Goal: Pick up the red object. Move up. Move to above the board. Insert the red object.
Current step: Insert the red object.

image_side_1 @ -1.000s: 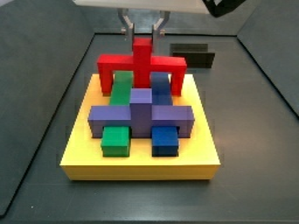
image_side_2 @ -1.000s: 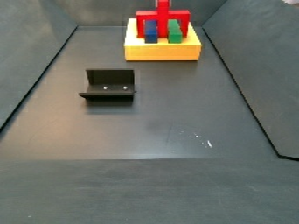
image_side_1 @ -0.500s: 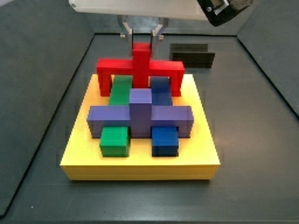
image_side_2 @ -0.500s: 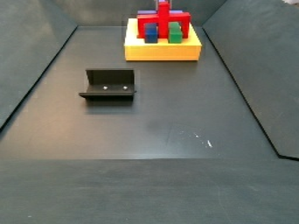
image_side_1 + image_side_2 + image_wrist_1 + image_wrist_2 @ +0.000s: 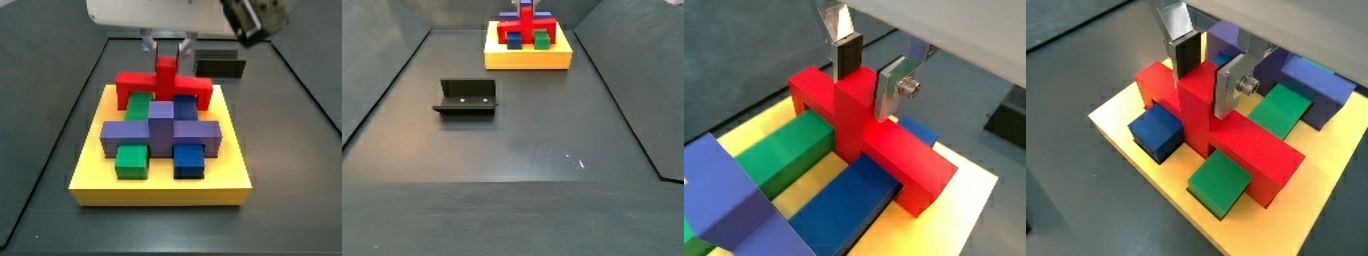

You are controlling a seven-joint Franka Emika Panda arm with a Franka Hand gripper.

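- Since the earlier side view my tool [image 5: 167,46] has come down, and the bright red blocky piece [image 5: 163,86] with bar, two legs and upright stem now sits lower, its legs sunk behind the purple block [image 5: 162,131].
- My tool is narrowly open only as far as the stem is thick: in both wrist views the flat silver fingers [image 5: 894,86] with dark pads press either side of the red stem [image 5: 1196,92], so I have hold of the red piece.
- The red piece stands upright over the far edge of the large flat yellow slotted board [image 5: 214,186], at twelve o'clock from the purple block in a side view, straddling the green block [image 5: 788,150] and blue block [image 5: 846,205].
- The board lies at the far end of the dark tabletop [image 5: 516,140]; the dark L-shaped fixture [image 5: 466,97] stands well apart from it, at about eight o'clock.
- I judge the insertion nearly done. I cannot tell whether the legs are fully seated.
- To finish well I should press straight down, keep the stem vertical, and release only when the bar stops.
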